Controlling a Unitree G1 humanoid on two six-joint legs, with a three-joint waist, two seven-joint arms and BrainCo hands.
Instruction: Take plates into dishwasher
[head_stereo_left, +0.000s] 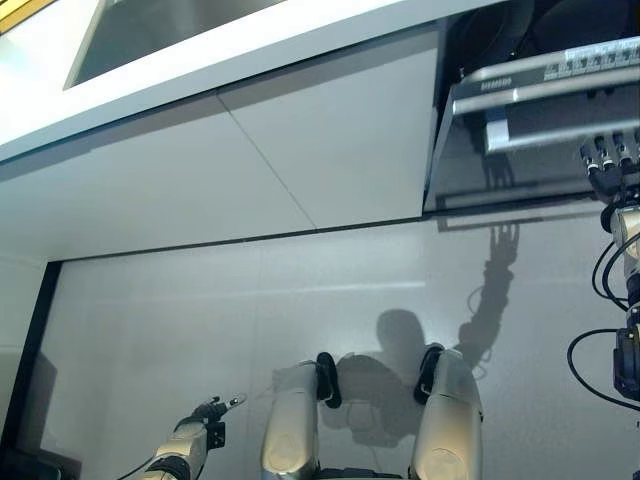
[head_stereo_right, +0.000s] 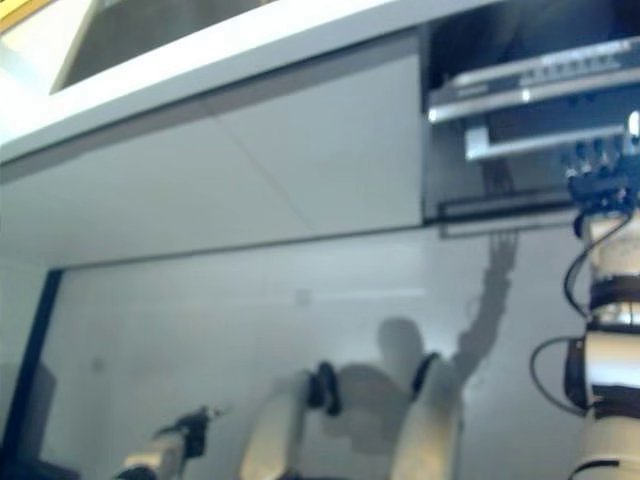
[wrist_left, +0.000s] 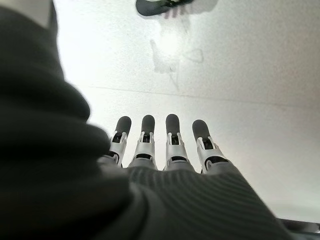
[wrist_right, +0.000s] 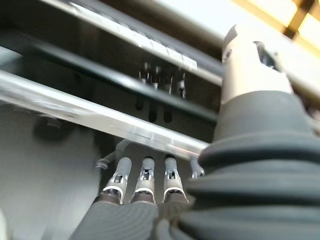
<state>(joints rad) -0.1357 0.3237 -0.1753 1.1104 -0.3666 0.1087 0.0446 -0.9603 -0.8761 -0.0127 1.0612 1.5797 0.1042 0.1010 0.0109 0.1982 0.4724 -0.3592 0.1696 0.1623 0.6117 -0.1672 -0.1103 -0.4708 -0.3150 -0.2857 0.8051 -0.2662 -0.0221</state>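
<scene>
Could slip off the dishwasher door (head_stereo_left: 520, 150) mid-pull, fingertips only just at its silver handle (wrist_right: 100, 117); no plates in view anywhere. Right hand (head_stereo_left: 612, 160) raised high, fingers straight and spread, holding nothing; left hand (wrist_left: 160, 145) hanging low over bare floor (head_stereo_left: 300, 320), fingers straight, relaxed, empty.

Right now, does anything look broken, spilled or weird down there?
Nothing looks broken or spilled. The dark dishwasher door with its silver handle hangs partly open, the right hand reaching toward it. No plates show.
</scene>
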